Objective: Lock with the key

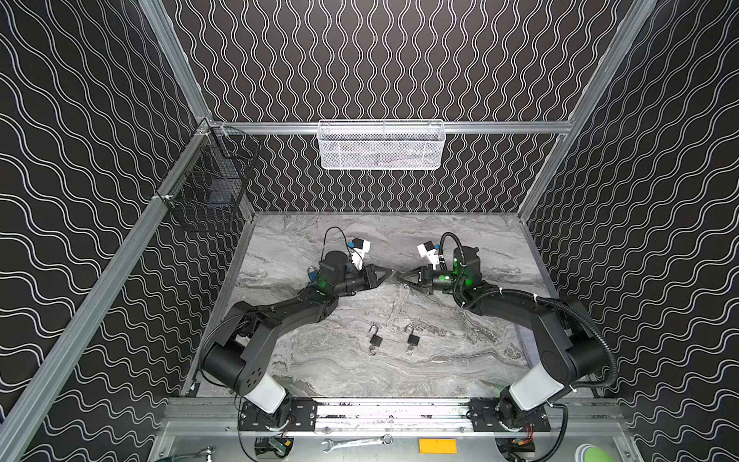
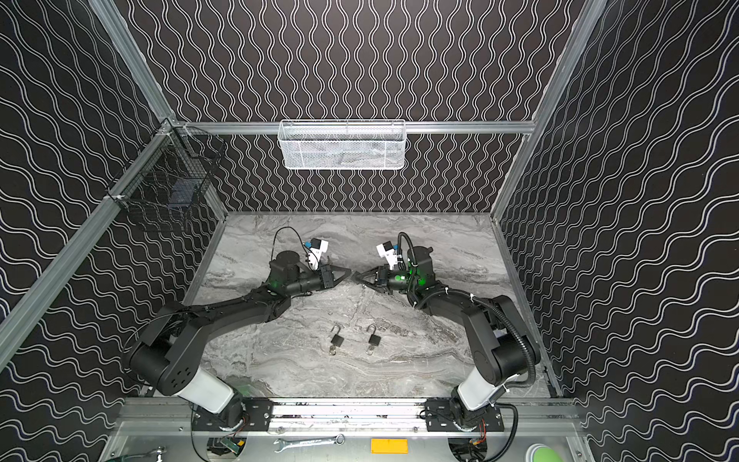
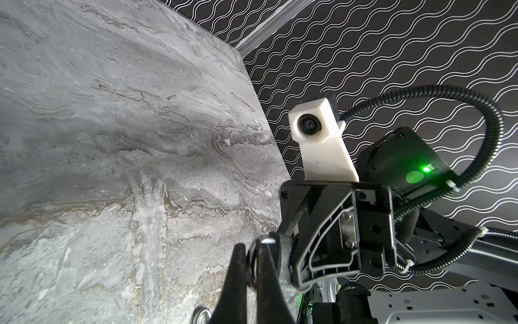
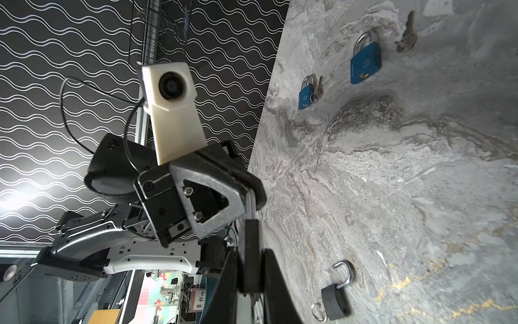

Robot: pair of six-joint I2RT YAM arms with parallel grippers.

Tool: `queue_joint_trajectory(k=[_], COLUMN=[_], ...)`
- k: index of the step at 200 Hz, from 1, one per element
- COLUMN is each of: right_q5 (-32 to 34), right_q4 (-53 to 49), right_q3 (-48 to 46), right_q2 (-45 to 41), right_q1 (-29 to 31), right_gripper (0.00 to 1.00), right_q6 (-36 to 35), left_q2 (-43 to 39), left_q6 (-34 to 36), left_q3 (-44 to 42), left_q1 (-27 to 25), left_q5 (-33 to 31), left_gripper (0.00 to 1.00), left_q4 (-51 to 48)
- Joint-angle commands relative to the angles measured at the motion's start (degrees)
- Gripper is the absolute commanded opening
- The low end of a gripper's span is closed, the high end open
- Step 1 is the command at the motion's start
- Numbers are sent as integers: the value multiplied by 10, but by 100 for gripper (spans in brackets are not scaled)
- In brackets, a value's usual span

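Both grippers meet tip to tip above the middle of the marble table [image 1: 460, 352]. In both top views my left gripper [image 1: 389, 273] [image 2: 349, 273] faces my right gripper [image 1: 398, 276] [image 2: 358, 276]. The left wrist view shows the left gripper [image 3: 251, 248] shut on the key, whose silver ring [image 3: 265, 239] pokes out between the fingers. My right gripper [image 4: 250, 252] is shut on a black padlock [image 4: 252, 238]. A thin silver piece [image 4: 249, 206] runs from that padlock to the left gripper's tips. The keyhole and shackle are hidden.
Two black padlocks [image 1: 376, 340] [image 1: 413, 340] with open shackles lie near the front, one also in the right wrist view [image 4: 335, 303]. Two blue padlocks [image 4: 364, 64] [image 4: 307, 94] and a loose key [image 4: 407, 33] lie behind the left arm. A white basket [image 1: 382, 146] and a black wire basket [image 1: 212, 180] hang on the walls.
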Motion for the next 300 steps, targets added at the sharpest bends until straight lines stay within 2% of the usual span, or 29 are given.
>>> queue_joint_trajectory(k=[1,47,65,110,147,170,220,255,283,300], right_q5=[25,17,14,11,7,7,11,12,16,19], right_q4=[89,88,85,88,85,80,78,101,121,136], right_q3=[13,7,3,-12,-14,-13,-11,-23,-39,-51], right_q2=[4,5,1,-7,-9,-9,-8,-7,-7,-9], right_q1=[3,3,3,2,2,2,1,-2,-4,-5], right_gripper=[0,0,0,0,0,0,0,23,35,38], right_q6=[9,5,1,-3,-8,-13,-10,3,10,16], left_q2=[1,3,8,21,32,37,34,37,47,54], left_q6=[8,12,6,-3,-19,-19,-8,-11,-32,-47], left_q3=[3,15,18,22,21,20,23,35,42,42], left_q1=[-15,-14,-11,-5,-2,-1,-1,5,7,9], left_q5=[112,110,109,104,110,112,94,81,86,92], left_gripper=[0,0,10,18,16,0,0,0,0,0], left_q4=[-6,-31,-28,-13,13,17,-10,-30,-12,7])
